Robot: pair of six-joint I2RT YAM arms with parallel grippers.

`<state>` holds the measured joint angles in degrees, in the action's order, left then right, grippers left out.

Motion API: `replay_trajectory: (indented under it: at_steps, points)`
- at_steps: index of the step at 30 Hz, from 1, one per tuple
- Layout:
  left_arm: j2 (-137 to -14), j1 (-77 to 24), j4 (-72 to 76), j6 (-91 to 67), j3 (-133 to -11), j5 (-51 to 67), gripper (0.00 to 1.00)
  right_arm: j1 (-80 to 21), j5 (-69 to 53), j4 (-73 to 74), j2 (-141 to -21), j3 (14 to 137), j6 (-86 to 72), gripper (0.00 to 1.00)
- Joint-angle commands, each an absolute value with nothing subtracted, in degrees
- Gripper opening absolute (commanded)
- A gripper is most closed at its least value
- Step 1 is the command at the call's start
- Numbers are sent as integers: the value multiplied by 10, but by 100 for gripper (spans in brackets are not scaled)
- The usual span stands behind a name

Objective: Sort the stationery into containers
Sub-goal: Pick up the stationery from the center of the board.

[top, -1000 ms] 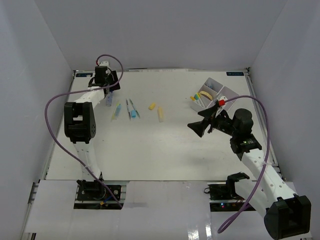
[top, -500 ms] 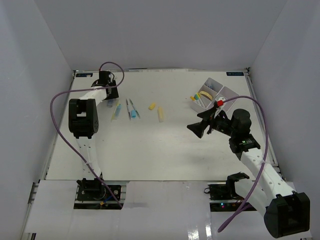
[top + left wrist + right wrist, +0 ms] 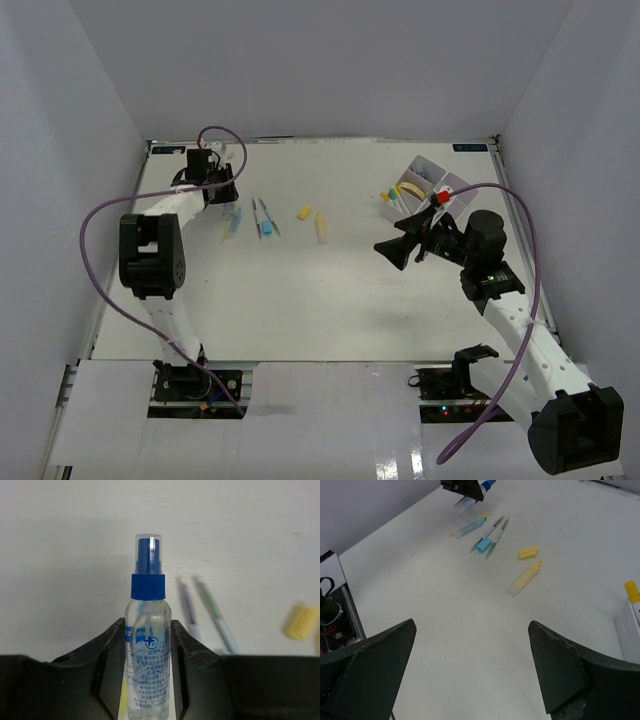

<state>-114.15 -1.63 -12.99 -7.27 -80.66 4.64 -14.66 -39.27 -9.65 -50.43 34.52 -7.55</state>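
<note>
- Far-left corner of the tabletop (image 3: 300, 290), seen from above: left hand (image 3: 149, 630) clamped on a small clear spray bottle (image 3: 148, 586), with the blue collar and clear cap jutting beyond the fingertips.
- Gripped around the labelled body, one black finger (image 3: 107, 650) pressed to each side (label print too small to read).
- Near that hand, lying loose on the white surface: a cluster of thin pens (image 3: 490, 535), one pale blue with a yellow-green end, one green, plus a short bright blue piece among them.
- A little to the right of the pens: a small yellow block (image 3: 528, 553) and, near it but not touching, a pale yellow marker (image 3: 524, 578), both lying flat.
- Far-right side of the tabletop: white tray (image 3: 452, 183) split into square compartments, already holding pens with yellow and green caps leaning in one cell and a tan-yellow ring in the cell beside it.
- Right hand (image 3: 470, 665) held over the tabletop, between the tray and the loose items, fingers spread wide apart and gripping nothing.
- From the right wrist view: one yellow-capped pen poking up at the tray's near wall, at the frame's right edge.
- Purple cable (image 3: 100, 230) looping off each arm.
</note>
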Motion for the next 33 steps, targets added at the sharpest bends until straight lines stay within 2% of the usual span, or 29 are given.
replay_trajectory:
  at_steps: [1, 2, 6, 9, 15, 26, 33]
  points:
    - [-965, -24, 26, -53, -729, 213, 24, -154, -410, -89, -512, 411, -117, 100]
    - [-938, -32, 44, -55, -706, 243, 25, -160, -411, -87, -517, 433, -126, 96]
    - [-819, -75, 90, -53, -600, 357, 26, -202, -383, -76, -548, 489, -154, 94]
    - [-718, -133, 99, -33, -547, 376, 26, -262, -344, -73, -573, 528, -170, 93]
    - [-618, -200, 114, -48, -482, 424, 26, -349, -273, -92, -641, 598, -204, 90]
    - [-532, -233, 161, -58, -400, 432, 25, -424, -192, -137, -733, 663, -244, 81]
    - [-530, -234, 188, -73, -380, 439, 25, -456, -182, -139, -779, 693, -246, 73]
